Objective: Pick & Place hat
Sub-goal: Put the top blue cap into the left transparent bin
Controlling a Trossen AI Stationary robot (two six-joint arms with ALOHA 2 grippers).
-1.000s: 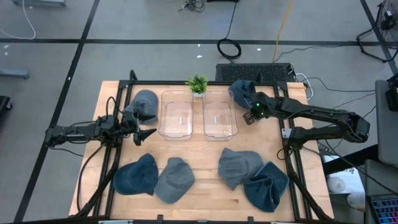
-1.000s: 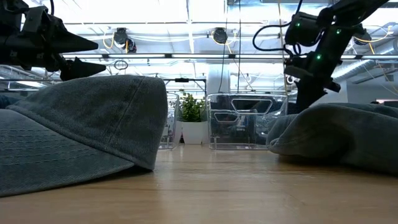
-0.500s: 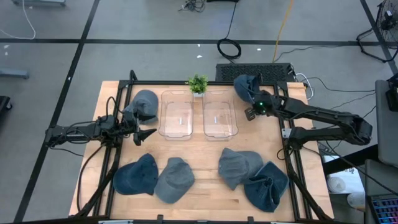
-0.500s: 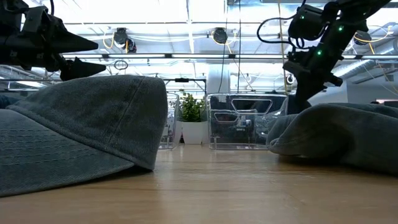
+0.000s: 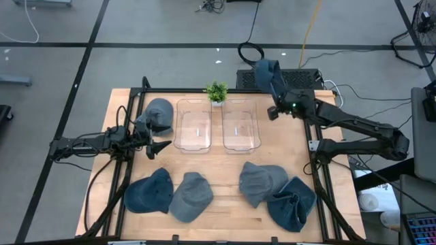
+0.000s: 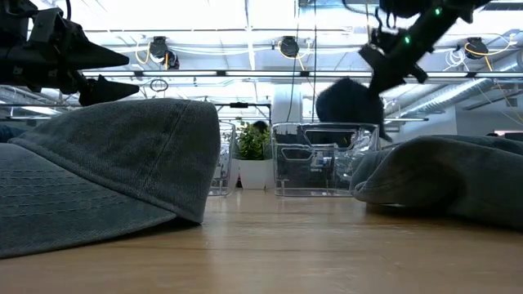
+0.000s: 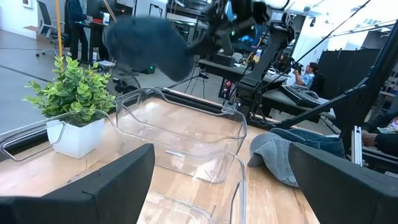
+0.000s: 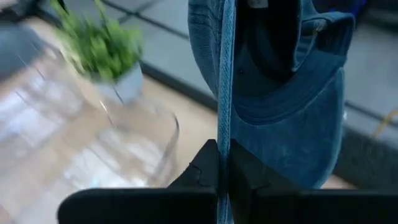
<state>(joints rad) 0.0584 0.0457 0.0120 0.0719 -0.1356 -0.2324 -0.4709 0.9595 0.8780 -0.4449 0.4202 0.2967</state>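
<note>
Up and back goes the right gripper [image 5: 272, 111], carrying the blue hat [image 5: 267, 75] off the table's far right corner and out past the far edge, higher than a second ago. Its fingers are pinched tight on the hat's brim, the cap dangling beyond the right clear bin [image 5: 240, 126]. Over on the left side, the left gripper [image 5: 161, 141] waits with jaws spread wide, holding nothing.

The high view looks straight down on the whole desk [image 5: 218, 153] from well above, while the low view sits at desk-top height, facing level across it into the room. Each wrist view looks forward past its own fingers, and all four share the potted plant [image 5: 216, 92].
</note>
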